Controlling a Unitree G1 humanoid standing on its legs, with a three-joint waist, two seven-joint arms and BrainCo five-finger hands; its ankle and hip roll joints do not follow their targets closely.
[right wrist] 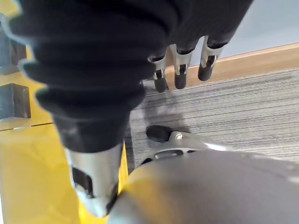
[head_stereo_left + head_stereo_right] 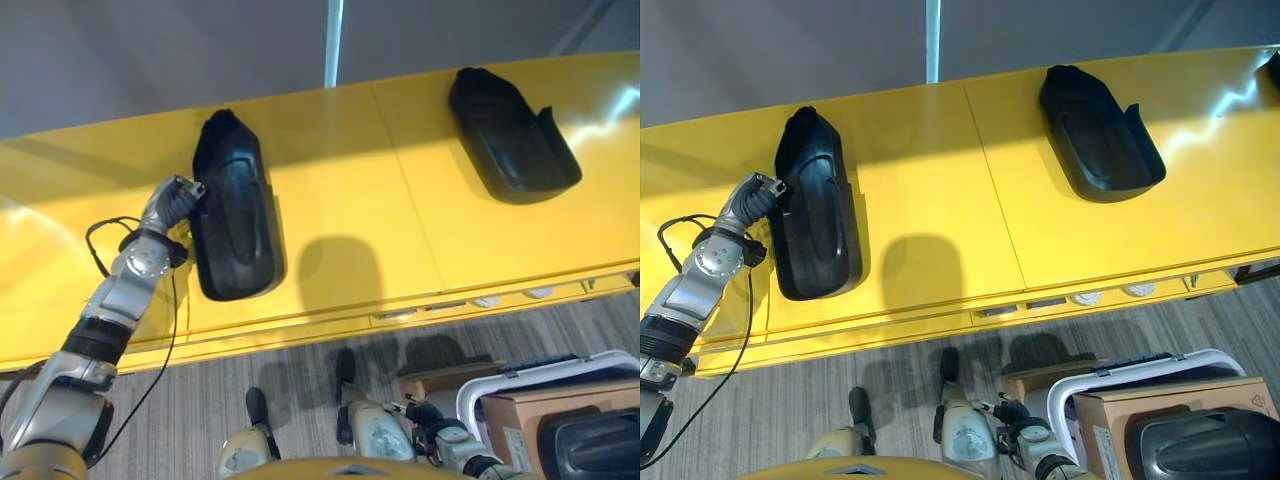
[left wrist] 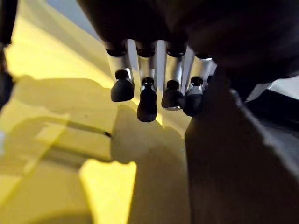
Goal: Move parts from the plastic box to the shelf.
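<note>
We judge the placing step nearly done: our left hand (image 2: 178,198) rests at the edge of a long black moulded plastic part (image 2: 234,215) lying on the glossy yellow shelf (image 2: 350,180), fingers (image 3: 147,100) closed, still gripping the part. A second black moulded part (image 2: 512,135) lies well apart along the shelf. Next we likely withdraw and fetch another from the white-rimmed plastic box (image 2: 1160,375) on the grey striped carpet (image 2: 790,400). Our right hand (image 1: 180,70) hangs low, fingers loose.
</note>
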